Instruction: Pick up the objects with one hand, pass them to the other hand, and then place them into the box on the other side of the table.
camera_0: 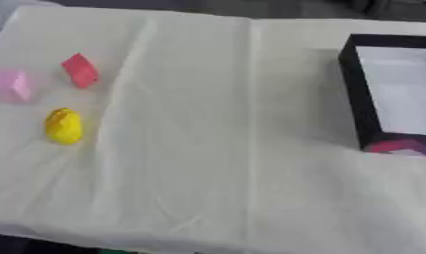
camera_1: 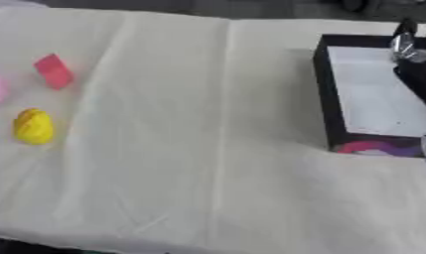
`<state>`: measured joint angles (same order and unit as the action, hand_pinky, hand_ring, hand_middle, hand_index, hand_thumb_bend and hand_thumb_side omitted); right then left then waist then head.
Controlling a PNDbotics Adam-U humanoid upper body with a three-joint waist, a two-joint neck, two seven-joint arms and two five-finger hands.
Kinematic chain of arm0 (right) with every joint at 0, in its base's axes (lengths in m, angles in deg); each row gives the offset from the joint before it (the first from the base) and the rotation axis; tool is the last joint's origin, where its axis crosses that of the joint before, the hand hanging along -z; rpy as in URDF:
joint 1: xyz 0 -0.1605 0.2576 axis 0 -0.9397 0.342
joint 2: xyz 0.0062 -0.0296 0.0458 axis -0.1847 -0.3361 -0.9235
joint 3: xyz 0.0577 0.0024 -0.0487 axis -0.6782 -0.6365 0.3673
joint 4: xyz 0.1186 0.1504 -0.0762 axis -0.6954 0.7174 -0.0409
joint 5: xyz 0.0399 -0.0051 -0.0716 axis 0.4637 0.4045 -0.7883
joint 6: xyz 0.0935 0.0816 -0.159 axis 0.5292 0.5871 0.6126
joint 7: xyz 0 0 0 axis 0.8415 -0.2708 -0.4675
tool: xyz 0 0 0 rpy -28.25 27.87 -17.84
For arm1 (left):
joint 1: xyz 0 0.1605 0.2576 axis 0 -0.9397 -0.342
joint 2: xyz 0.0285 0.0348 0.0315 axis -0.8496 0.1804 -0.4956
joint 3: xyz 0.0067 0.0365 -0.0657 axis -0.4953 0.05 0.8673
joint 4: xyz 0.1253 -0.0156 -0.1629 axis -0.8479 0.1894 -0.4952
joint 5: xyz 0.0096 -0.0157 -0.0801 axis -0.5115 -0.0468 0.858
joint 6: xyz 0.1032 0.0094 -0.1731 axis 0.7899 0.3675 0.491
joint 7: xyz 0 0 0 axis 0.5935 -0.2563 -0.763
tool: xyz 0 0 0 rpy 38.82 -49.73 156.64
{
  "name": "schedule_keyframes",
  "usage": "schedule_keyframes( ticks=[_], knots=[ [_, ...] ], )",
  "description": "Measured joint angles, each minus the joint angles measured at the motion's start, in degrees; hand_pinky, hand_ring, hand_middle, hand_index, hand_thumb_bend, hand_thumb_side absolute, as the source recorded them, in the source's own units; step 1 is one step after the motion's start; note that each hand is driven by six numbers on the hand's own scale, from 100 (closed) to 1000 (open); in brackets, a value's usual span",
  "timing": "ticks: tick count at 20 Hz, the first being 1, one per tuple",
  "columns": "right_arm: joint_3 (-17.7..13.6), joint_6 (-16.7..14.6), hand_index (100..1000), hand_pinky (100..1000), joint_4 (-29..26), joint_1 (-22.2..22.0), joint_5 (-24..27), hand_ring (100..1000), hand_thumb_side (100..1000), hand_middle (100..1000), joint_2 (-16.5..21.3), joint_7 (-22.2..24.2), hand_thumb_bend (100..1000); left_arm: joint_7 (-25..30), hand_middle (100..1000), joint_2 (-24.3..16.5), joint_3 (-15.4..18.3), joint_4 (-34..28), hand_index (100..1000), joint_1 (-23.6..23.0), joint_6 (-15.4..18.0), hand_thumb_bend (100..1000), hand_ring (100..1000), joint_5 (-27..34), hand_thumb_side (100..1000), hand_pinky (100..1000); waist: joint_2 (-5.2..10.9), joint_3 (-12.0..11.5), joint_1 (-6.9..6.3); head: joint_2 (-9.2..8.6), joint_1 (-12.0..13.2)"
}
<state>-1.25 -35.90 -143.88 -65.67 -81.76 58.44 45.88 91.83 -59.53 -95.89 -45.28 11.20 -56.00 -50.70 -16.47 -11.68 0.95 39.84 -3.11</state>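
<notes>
I am looking at three things lying on my left: a red block point(camera_0: 80, 70), a pink block point(camera_0: 14, 86), a yellow egg point(camera_0: 64, 126). The box point(camera_0: 355, 84) is waiting across the tabletop point(camera_0: 216, 149). My right robot hand point(camera_1: 414, 59) is hanging over the box; its fingers I cannot tell.

Right hand point(camera_1: 413, 59) shows only in the right eye view, at the far right edge: black with a silver joint near the top, dark fingertips pointing up toward the upper corner. Mostly cropped by the frame edge, so finger state can't be read. Left hand and arm show in neither view.
</notes>
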Motion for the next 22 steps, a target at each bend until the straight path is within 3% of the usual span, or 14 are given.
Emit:
schedule_keyframes(
  ticks=[15,22],
  knots=[
    [0.36,0.22,1000,896,-0.01,0.47,0.0,896,224,903,0.03,0.24,156,13.62,807,2.87,-3.19,20.12,800,10.6,7.65,792,886,-13.63,100,972,-0.9,0.64,0.53,-0.27,0.36],
    [0.35,0.33,1000,895,-0.01,0.42,0.0,893,225,900,0.03,0.09,155,27.69,813,6.41,6.53,18.24,809,15.82,9.67,805,887,-32.14,100,969,-1.03,0.31,0.92,-0.76,0.55]
  ],
)
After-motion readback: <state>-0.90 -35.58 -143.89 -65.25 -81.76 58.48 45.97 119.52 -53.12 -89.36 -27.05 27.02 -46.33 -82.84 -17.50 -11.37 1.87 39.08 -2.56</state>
